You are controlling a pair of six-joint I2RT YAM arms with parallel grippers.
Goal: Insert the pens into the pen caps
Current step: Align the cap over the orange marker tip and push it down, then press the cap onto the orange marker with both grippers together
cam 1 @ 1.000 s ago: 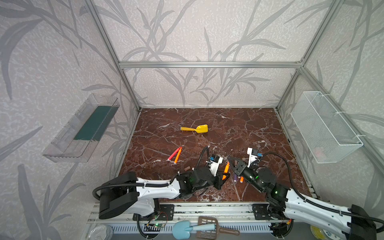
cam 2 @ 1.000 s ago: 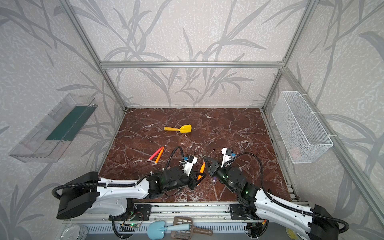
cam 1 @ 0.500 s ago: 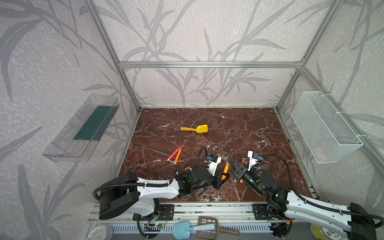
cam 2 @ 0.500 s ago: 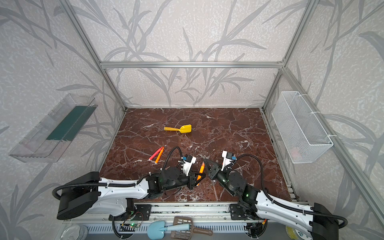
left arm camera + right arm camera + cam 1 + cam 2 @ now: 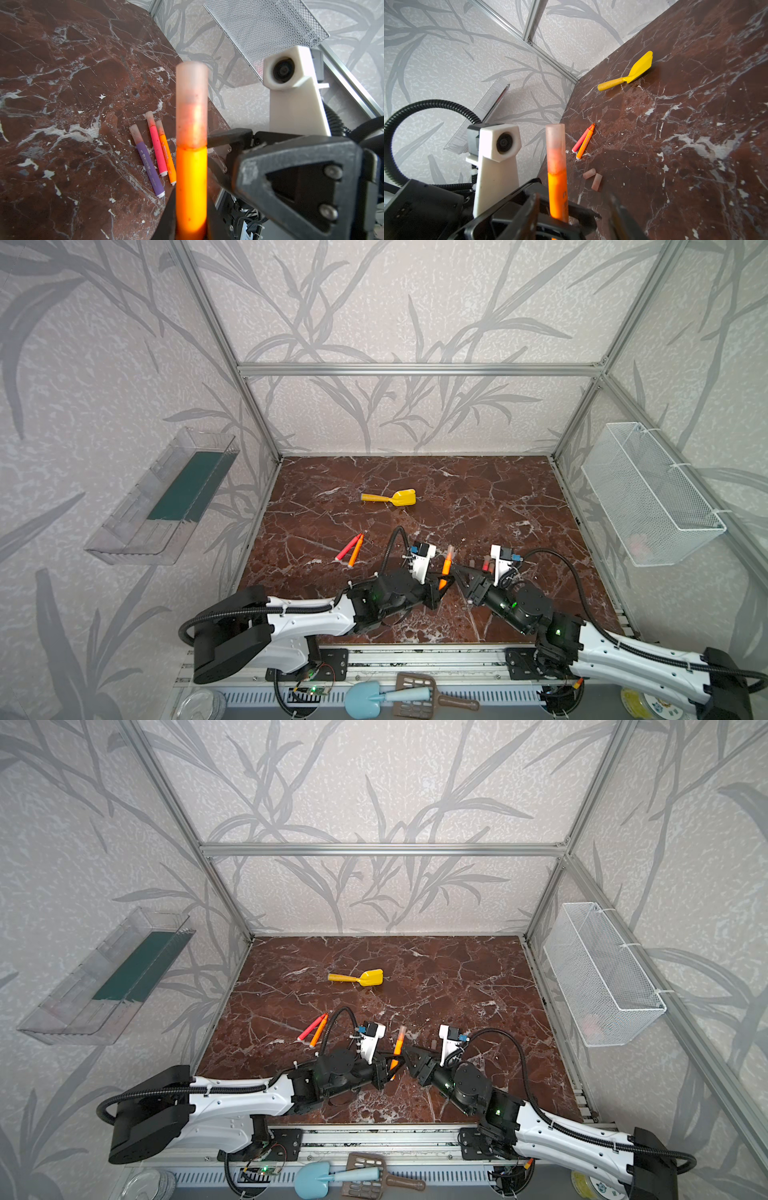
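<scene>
My left gripper [image 5: 441, 588] [image 5: 390, 1068] [image 5: 191, 228] is shut on an upright orange pen [image 5: 445, 569] [image 5: 191, 187] [image 5: 557, 195]. A translucent pinkish pen cap [image 5: 191, 104] [image 5: 555, 145] [image 5: 402, 1031] sits over its tip. My right gripper [image 5: 458, 576] [image 5: 574, 216] is open, with its jaws apart just to the right of the pen. Two uncapped pens, pink-red [image 5: 348, 547] [image 5: 580, 140] and orange [image 5: 356, 551] [image 5: 585, 143], lie side by side on the left. Two loose pen caps [image 5: 589, 173] [image 5: 597, 181] lie nearby. Three capped pens, purple [image 5: 148, 164], pink [image 5: 156, 151] and orange [image 5: 167, 158], lie together.
A yellow toy shovel [image 5: 390, 498] [image 5: 633, 72] lies on the brown marble table [image 5: 478, 497] toward the back. A white mesh basket [image 5: 648, 497] hangs on the right wall and a clear tray [image 5: 166, 497] on the left wall.
My right gripper moved left to the orange pen's tip with the cap, then opened and let go, leaving the cap on the pen. The left gripper kept its hold.
</scene>
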